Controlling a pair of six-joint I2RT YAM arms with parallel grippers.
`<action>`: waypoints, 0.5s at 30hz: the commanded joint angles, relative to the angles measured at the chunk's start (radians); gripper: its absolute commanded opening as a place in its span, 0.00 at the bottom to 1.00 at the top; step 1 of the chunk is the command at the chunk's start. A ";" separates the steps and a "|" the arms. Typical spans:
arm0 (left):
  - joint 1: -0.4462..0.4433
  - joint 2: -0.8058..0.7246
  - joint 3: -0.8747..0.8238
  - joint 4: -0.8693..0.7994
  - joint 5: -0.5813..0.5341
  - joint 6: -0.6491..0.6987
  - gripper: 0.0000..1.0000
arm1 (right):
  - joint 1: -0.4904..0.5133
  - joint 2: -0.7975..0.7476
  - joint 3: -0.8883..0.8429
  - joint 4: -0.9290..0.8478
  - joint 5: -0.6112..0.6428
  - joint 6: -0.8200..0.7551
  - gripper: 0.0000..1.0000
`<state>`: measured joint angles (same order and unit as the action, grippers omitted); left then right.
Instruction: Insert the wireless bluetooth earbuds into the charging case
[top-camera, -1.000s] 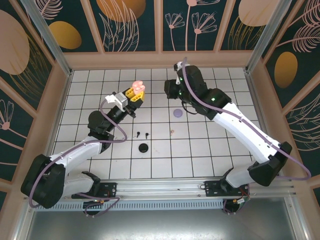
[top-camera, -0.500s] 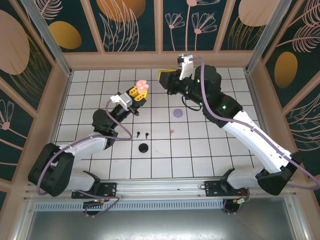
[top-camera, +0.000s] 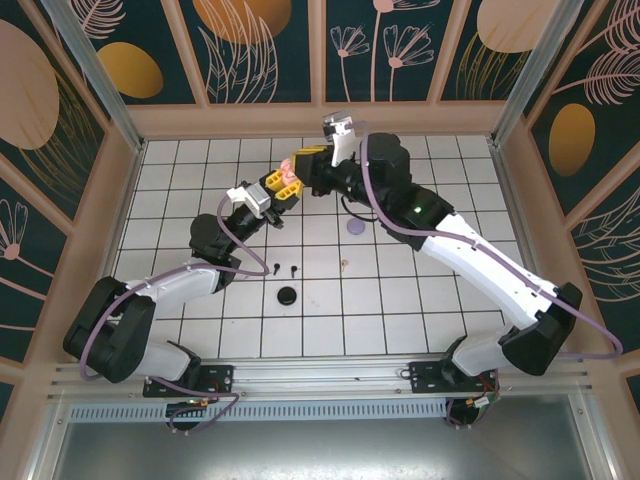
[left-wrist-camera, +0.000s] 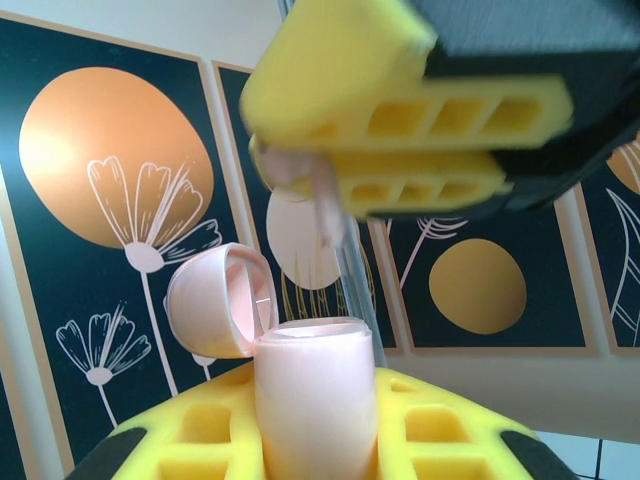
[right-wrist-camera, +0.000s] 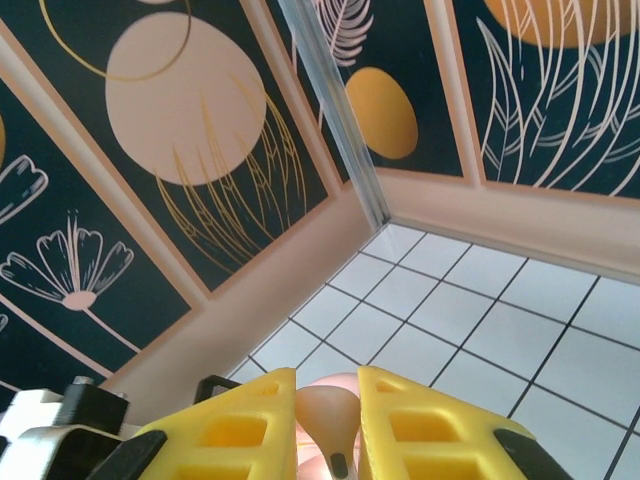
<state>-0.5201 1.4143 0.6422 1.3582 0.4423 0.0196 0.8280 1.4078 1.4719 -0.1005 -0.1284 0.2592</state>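
Right gripper (right-wrist-camera: 327, 398) with pink earbud (left-wrist-camera: 324, 205), now over left gripper's (top-camera: 278, 187) case (left-wrist-camera: 312, 392)

From where I stood I counted two grippers, the left gripper (top-camera: 280, 186) and the right gripper (right-wrist-camera: 328, 400), one pink charging case (left-wrist-camera: 315, 390), four earbuds, namely a black earbud (top-camera: 275, 266), a second black earbud (top-camera: 293, 269), a pink earbud (top-camera: 345, 264) and the other pink earbud (left-wrist-camera: 322, 200), and two round discs, a black disc (top-camera: 288, 295) and a lilac disc (top-camera: 356, 227).

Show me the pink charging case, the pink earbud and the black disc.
pink charging case (left-wrist-camera: 315, 400), left wrist view, front of its body.
pink earbud (right-wrist-camera: 326, 414), right wrist view, its rounded head.
black disc (top-camera: 288, 295), top external view, its centre.
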 joint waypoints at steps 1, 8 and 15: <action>-0.007 0.000 0.031 0.047 0.017 0.013 0.00 | 0.013 0.015 0.017 0.041 -0.017 -0.024 0.18; -0.007 -0.004 0.033 0.042 0.018 0.004 0.00 | 0.012 0.019 -0.002 0.045 -0.010 -0.020 0.18; -0.007 -0.002 0.044 0.040 0.016 -0.029 0.00 | 0.013 0.004 -0.026 0.054 -0.013 -0.014 0.18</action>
<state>-0.5201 1.4147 0.6495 1.3571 0.4412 0.0139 0.8333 1.4284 1.4681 -0.0837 -0.1299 0.2596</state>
